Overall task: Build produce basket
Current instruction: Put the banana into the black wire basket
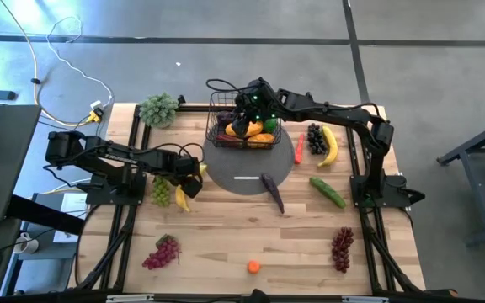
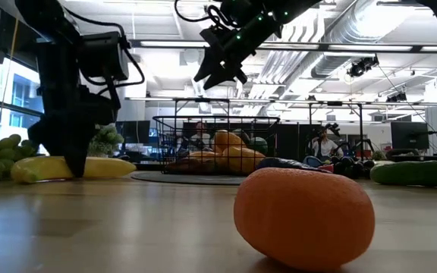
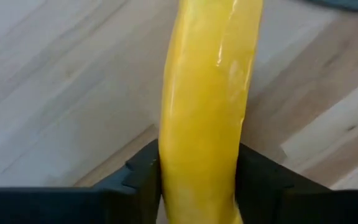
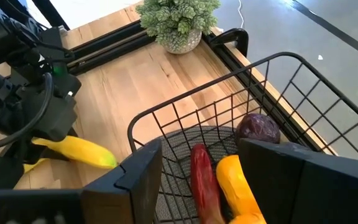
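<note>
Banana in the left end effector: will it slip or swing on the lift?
The banana looks glossy, so probably slippery. The left end effector pinches it on flat pads, seemingly off-centre, so it may pivot. It appears rigid, unlikely to flop.

The basket [image 1: 244, 123] stands on the far part of the round mat [image 1: 249, 172] with several pieces of produce in it, the right gripper [image 1: 251, 108] hangs above it, and the leafy bunch [image 1: 158, 109] stands to its left at the table's far edge. Left of the mat, the left gripper [image 1: 183, 181] sits down on a banana [image 3: 207, 112] lying on the table [image 1: 226, 244], its fingers against the banana's two sides, with a grape bunch [image 1: 160, 192] just to its left. Right of the basket lie what seems a chili [image 1: 299, 149], more grapes [image 1: 315, 139] and a second banana [image 1: 331, 145], with a cucumber [image 1: 327, 191] nearer.
</note>
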`<action>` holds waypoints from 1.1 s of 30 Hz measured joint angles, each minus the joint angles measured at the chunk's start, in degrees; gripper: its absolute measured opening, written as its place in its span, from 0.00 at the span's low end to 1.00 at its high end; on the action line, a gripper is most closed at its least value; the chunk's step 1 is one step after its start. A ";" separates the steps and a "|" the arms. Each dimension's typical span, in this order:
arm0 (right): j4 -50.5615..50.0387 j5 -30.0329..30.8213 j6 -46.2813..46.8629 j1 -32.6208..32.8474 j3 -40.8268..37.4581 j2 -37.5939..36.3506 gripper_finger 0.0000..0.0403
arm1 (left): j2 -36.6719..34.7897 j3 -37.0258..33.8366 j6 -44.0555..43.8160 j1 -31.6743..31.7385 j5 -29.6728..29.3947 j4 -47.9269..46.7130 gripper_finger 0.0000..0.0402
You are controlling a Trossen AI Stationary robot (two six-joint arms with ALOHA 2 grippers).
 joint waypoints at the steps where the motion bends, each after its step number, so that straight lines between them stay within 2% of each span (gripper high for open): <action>1: -0.02 0.00 0.02 -0.08 0.00 -0.09 0.48 | 0.02 0.30 0.03 0.00 0.28 0.50 0.34; 4: -0.67 0.03 0.01 -0.78 0.00 -1.00 0.48 | 0.03 1.53 0.97 -0.02 0.42 0.66 0.30; 12: -4.02 0.25 -0.11 -2.98 -0.03 -3.49 0.48 | 0.03 6.04 1.60 0.00 0.20 0.35 0.31; 20: -7.14 0.61 -0.58 -4.67 -0.02 -5.71 0.48 | 0.01 13.65 6.14 0.34 0.25 -0.18 0.31; 28: -8.64 0.63 -0.57 -5.36 -0.02 -6.24 0.48 | -0.01 24.13 13.97 2.34 0.22 -2.77 0.31; 33: -8.87 0.63 -0.30 -5.48 -0.03 -6.24 0.48 | -0.01 30.77 21.82 4.71 -1.13 -6.30 0.31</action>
